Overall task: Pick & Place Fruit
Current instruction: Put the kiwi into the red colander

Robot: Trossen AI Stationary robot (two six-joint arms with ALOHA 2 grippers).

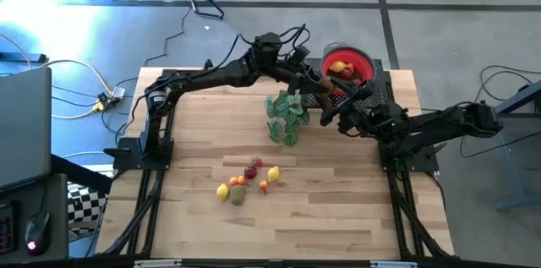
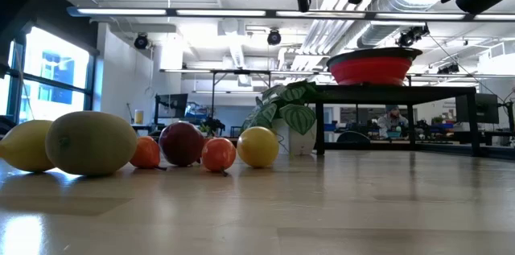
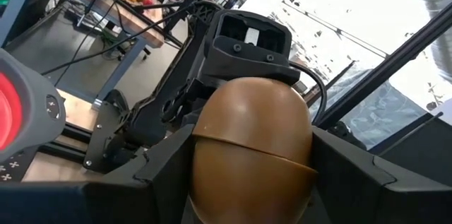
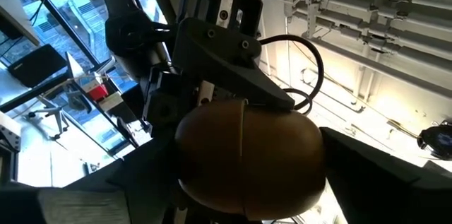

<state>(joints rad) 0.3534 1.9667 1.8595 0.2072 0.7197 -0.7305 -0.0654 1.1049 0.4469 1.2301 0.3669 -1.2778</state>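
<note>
High view: red bowl (image 1: pixel 348 62) at the table's (image 1: pixel 338 226) far edge already holds a few fruits; a cluster of loose fruit (image 1: pixel 245 181) waits mid-table, so most remains. Both arms meet above the table beside the green sprig (image 1: pixel 286 116), near the bowl.

Low view: lemons, red and orange pieces (image 2: pixel 181 144) lined on the table; arms overhead.

Left wrist view: left claw (image 3: pixel 251 181) pinches a brown fruit (image 3: pixel 251 150).

Right wrist view: right claw (image 4: pixel 247 181) brackets the same brown piece (image 4: pixel 247 153); firm hold or not, cannot tell. Looks like a handover.
</note>
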